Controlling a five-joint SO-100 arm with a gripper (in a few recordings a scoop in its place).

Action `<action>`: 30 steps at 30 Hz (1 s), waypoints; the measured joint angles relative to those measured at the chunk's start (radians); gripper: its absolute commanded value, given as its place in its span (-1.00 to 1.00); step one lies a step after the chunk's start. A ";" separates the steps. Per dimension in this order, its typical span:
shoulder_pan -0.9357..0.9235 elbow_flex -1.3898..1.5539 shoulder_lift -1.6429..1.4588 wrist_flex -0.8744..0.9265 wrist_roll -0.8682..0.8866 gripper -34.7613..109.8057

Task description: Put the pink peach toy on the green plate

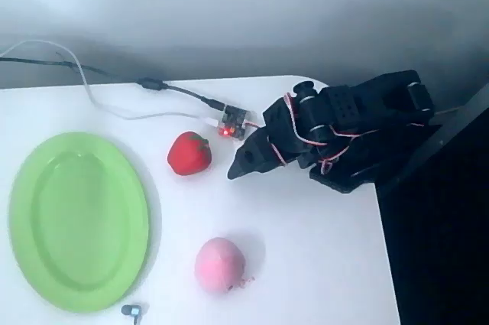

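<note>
Pink peach toy (220, 265) beside green plate (78, 220), no writing

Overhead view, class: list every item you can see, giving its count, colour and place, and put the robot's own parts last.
Green plate: one, lime green, left on the table.
Pink peach toy: one, light pink, right of the plate, near the bottom edge.
Red toy: one, red with a green top, above the peach.
Circuit board: one, red light lit, right of the red toy.
Cables: black and white, running to the board.
Table: one, white.
Gripper: one, black, pointing at the red toy, looks shut.
</note>
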State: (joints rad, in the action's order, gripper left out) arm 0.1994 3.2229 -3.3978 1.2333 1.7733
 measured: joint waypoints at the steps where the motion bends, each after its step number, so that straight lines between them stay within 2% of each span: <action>1: 0.000 0.000 0.000 0.000 0.000 -0.52; 5: -0.091 0.000 0.000 0.031 -0.187 -0.52; 8: -0.106 0.000 0.000 0.035 -0.249 -0.52; 30: -0.081 -0.046 0.003 -0.002 -0.324 -0.52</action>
State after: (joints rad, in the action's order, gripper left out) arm 0.1181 3.1769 -3.3947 1.2318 1.4496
